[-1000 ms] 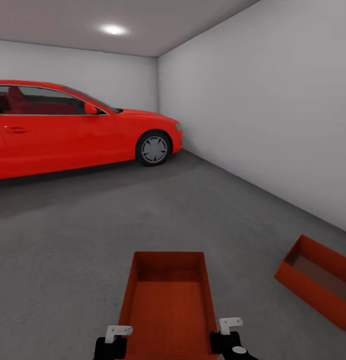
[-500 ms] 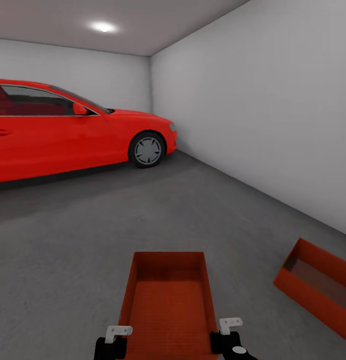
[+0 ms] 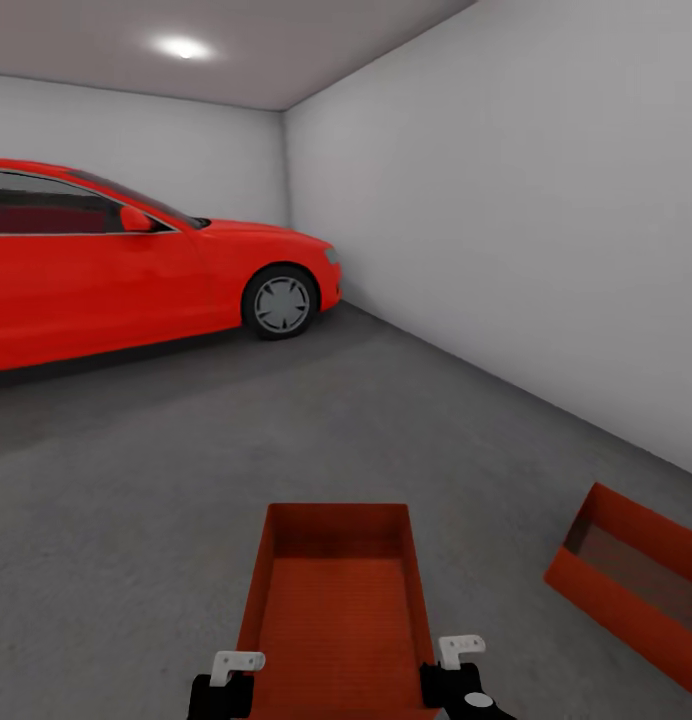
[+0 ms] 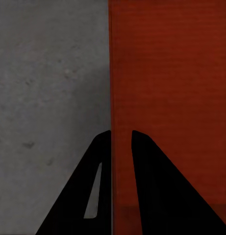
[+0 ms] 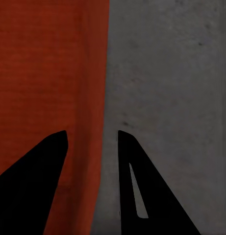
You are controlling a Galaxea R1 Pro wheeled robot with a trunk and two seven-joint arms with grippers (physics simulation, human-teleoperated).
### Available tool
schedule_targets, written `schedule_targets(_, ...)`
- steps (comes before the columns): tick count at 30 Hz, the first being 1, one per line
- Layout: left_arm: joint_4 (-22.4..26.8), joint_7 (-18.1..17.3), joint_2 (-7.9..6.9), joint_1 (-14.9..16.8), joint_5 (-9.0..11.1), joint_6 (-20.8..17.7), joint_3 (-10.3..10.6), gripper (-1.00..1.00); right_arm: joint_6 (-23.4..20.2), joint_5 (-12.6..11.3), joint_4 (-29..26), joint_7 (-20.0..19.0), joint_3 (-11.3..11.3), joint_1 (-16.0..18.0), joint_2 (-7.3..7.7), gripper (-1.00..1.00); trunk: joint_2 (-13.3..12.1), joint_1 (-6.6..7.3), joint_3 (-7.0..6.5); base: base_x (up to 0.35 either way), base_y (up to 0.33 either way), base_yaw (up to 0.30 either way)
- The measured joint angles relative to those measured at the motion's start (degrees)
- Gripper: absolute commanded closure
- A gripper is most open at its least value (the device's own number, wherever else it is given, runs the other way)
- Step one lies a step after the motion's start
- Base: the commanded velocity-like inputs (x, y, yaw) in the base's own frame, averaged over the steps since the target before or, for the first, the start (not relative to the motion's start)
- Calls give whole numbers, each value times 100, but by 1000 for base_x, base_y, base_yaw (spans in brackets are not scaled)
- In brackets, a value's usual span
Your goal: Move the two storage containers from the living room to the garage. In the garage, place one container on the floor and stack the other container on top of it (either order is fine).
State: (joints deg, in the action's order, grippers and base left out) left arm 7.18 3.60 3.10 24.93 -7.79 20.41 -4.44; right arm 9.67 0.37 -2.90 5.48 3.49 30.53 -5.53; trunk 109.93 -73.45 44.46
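I am in the garage. One red-orange storage container (image 3: pixel 336 600) hangs in front of me above the dark grey floor (image 3: pixel 186 470), open side up and empty. My left gripper (image 3: pixel 231 672) is shut on its left wall, the fingers straddling the thin wall closely (image 4: pixel 121 134). On the right wall sits my right gripper (image 3: pixel 456 655), its fingers set wider apart around that wall (image 5: pixel 93 133). The other storage container (image 3: pixel 626 585) rests on the floor at the right near the wall, turned at an angle.
A red car (image 3: pixel 106 280) stands at the back left, nose toward the corner. A white-grey wall (image 3: pixel 536 250) runs along the right side. Bare concrete stretches between me and the car.
The camera has turned slightly to the right, so the car and corner sit further left in the picture. The held container and both grippers keep the same pose.
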Motion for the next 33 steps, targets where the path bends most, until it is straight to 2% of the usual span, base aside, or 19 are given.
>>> schedule_targets(33, -1, 2, 5, 0, 17, 3, 9, 100, 0, 0, -1, 1, -1, 0, 0, 100, 0, 0, -37, 1, 0, -264)
